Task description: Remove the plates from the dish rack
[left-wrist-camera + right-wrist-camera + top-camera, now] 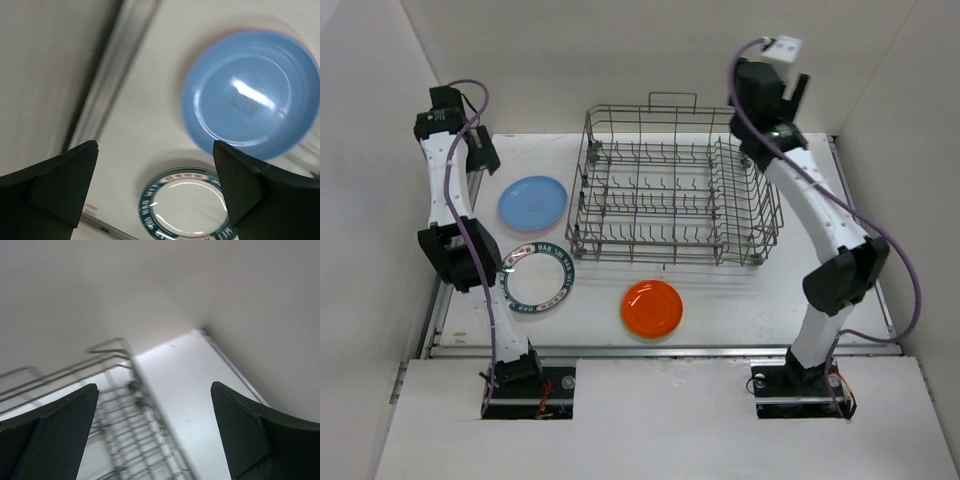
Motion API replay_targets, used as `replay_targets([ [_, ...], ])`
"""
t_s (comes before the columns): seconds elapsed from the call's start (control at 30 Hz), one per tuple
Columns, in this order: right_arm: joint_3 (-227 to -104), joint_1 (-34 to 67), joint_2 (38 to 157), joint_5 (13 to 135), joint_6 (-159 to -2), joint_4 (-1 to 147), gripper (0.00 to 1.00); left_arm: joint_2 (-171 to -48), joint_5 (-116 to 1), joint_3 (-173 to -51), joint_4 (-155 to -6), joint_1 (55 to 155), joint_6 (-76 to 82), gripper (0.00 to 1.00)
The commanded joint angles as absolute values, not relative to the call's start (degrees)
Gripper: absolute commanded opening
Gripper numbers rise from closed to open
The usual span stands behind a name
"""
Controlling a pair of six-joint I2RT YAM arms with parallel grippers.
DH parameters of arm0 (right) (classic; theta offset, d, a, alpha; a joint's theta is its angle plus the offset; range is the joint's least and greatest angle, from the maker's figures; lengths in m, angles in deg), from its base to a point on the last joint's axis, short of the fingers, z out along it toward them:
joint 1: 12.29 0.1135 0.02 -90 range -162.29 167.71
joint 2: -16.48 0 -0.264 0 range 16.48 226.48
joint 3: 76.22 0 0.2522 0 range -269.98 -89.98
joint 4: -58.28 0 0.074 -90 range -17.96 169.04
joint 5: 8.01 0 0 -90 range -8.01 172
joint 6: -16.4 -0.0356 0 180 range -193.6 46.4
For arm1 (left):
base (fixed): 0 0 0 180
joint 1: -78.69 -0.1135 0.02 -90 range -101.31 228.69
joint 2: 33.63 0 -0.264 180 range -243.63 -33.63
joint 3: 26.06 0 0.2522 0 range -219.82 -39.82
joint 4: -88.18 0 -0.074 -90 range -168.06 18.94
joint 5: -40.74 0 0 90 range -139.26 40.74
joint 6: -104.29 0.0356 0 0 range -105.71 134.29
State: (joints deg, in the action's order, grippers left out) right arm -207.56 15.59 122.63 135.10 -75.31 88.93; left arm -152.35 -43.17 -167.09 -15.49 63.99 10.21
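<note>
While left jaws, right jaws gape, blue plate (532, 203), orange plate (652, 308) beside dish rack (670, 190), left arm (460, 250) overlapping lettered plate (544, 280)

The white bench (740, 300) carries the grey wire dish rack (670, 190), which stands on its base toward the far side. Four plates lie flat on the bench outside the rack, two of them stacked. A blue plate (532, 203) on top of a pink one is just left of the rack, a white plate with a dark teal lettered rim (542, 280) is nearer the front left, and an orange plate (652, 308) is in front of the rack, apart from it.
</note>
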Motion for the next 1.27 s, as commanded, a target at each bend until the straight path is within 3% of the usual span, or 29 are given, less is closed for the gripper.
replay_targets([
  [0.0,-201.9,8.7,112.4,135.3,-87.3,98.8,1.0,-143.4,-24.1,-168.9,-17.8,62.3,6.8,0.99],
  [0.1,-196.5,3.2,105.3,134.3,-87.3,96.0,1.0,-140.3,-17.0,-167.1,-18.9,60.0,6.3,0.99],
  [0.27,-193.3,-7.0,102.3,132.0,-91.4,104.4,1.0,-135.8,-15.5,-163.1,-20.2,58.3,6.3,0.99],
  [0.37,-186.9,-11.2,97.5,125.4,-92.5,101.9,1.0,-133.7,-15.5,-160.2,-21.6,58.3,7.1,0.99],
  [0.47,-181.8,-11.8,94.8,121.5,-93.2,98.2,1.0,-133.0,-15.5,-160.1,-21.6,58.3,6.5,0.99],
  [1.23,-181.1,-11.8,93.2,125.2,-97.3,96.6,1.0,-133.0,-17.9,-159.0,-20.9,58.3,6.5,0.99],
])
